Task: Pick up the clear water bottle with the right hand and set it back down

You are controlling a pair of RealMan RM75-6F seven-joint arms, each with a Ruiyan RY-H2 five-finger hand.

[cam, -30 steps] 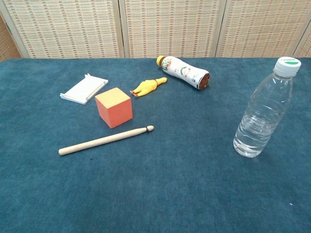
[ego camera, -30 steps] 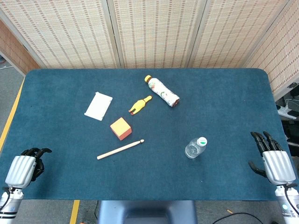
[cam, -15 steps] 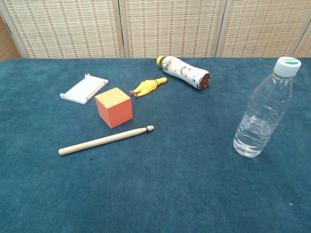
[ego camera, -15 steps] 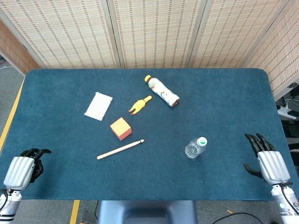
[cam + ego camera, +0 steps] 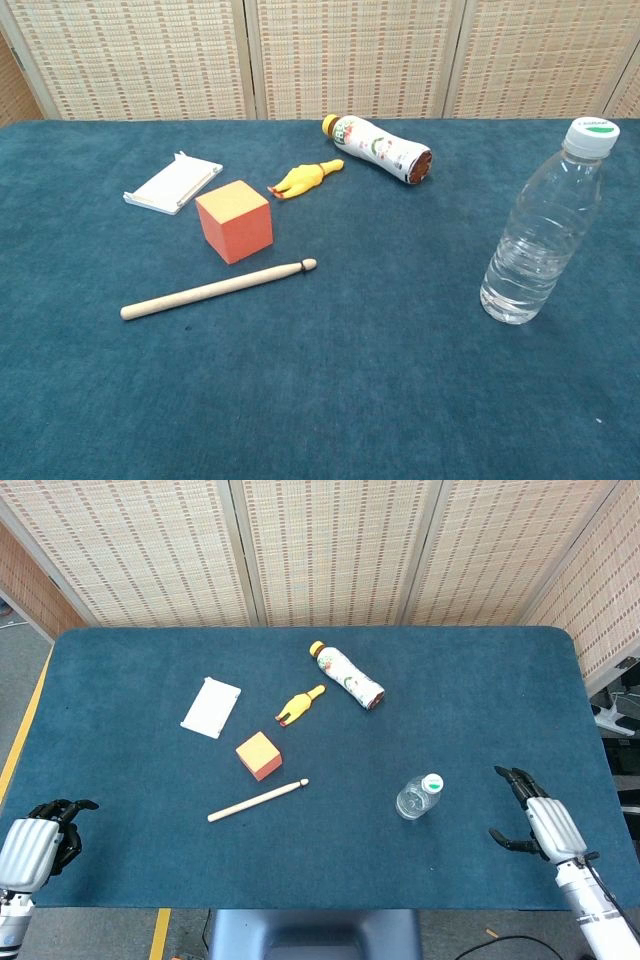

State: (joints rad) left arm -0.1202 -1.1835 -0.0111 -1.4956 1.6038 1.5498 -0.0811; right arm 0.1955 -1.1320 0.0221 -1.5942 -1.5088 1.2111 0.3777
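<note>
- Blue felt-like table (image 5: 150,850) is carrying everything exactly where it was lying a second ago; nothing on it is shifting.
- Moving in from the table's right edge, the right hand (image 5: 535,822) is now sitting clearly nearer the bottle than a second ago, empty, with its fingers spread and its thumb held apart, pointing toward the bottle but not yet near it. I am reading this as the start of the reach.
- Drifting slightly down toward the near left corner, the left hand (image 5: 30,842) is holding nothing, its dark fingers curled in; it is playing no part.
- Standing upright right of the table's centre, the clear water bottle (image 5: 543,229) is waiting untouched, its white cap on, so the pick-up is not yet happening.
- Lying well apart to the left, the printed bottle (image 5: 378,148), orange cube (image 5: 234,221), wooden stick (image 5: 217,289), white pad (image 5: 173,183) and yellow toy (image 5: 303,179) are staying clear of the reach path.
</note>
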